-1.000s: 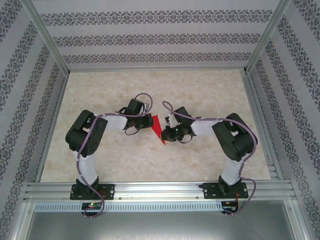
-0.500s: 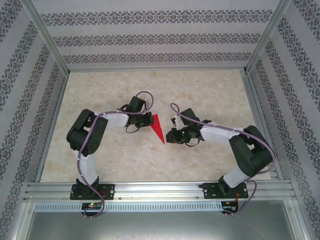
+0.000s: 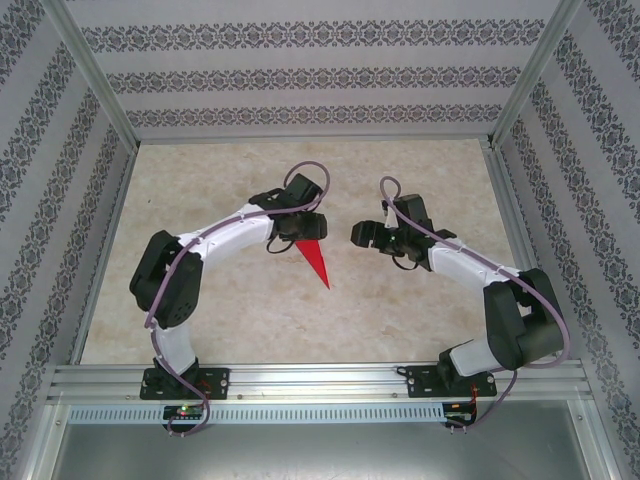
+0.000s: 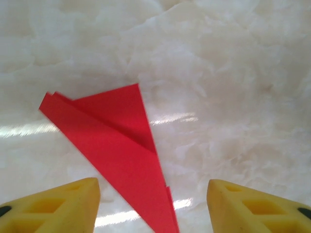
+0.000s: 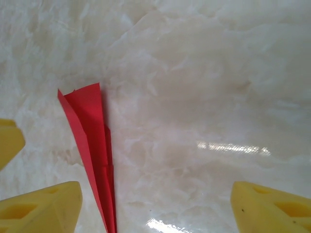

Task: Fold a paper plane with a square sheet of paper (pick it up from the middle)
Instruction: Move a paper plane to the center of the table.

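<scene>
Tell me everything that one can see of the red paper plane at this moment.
The paper plane is thin, plain, bright red paper, folded into a slim pointed dart with layered flaps and a long crease. It lies flat on the pale marbled table. Its tip points toward the arms' bases and its wide end is below the open left gripper. Nothing grips it. As far as the views show, only the table touches it.
</scene>
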`<state>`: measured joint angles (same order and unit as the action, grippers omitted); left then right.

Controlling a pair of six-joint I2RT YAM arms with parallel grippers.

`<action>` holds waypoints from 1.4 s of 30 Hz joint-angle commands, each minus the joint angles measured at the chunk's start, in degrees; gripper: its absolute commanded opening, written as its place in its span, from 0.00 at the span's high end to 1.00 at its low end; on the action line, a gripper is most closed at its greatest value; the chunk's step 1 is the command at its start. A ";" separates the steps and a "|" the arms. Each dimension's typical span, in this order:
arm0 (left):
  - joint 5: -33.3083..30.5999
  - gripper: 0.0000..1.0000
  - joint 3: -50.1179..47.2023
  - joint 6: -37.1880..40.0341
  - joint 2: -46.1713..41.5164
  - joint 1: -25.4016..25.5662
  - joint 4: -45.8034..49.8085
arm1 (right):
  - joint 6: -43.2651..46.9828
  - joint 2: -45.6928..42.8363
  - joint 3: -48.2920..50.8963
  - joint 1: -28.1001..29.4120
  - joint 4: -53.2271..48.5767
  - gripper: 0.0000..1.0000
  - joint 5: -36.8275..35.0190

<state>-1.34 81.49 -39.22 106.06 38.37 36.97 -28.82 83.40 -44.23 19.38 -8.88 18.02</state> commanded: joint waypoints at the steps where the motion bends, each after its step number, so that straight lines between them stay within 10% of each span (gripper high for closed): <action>1: -9.62 0.38 5.64 -2.65 4.28 2.77 14.25 | -0.17 -1.37 3.05 -1.42 4.04 0.17 -1.10; 22: -13.67 0.53 17.52 -8.87 15.81 5.75 23.31 | -1.96 -0.20 5.12 -4.62 5.46 0.18 0.95; 36: -15.40 0.98 12.17 -12.17 11.11 5.69 17.17 | -1.95 0.24 5.11 -4.61 5.69 0.18 0.61; 42: -13.14 1.00 8.89 -6.50 4.57 5.71 10.10 | -3.66 -0.32 6.52 -5.10 8.23 0.19 0.28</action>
<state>-14.44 91.88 -48.97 115.55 43.64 53.15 -30.83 83.40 -39.05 15.20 -3.99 18.28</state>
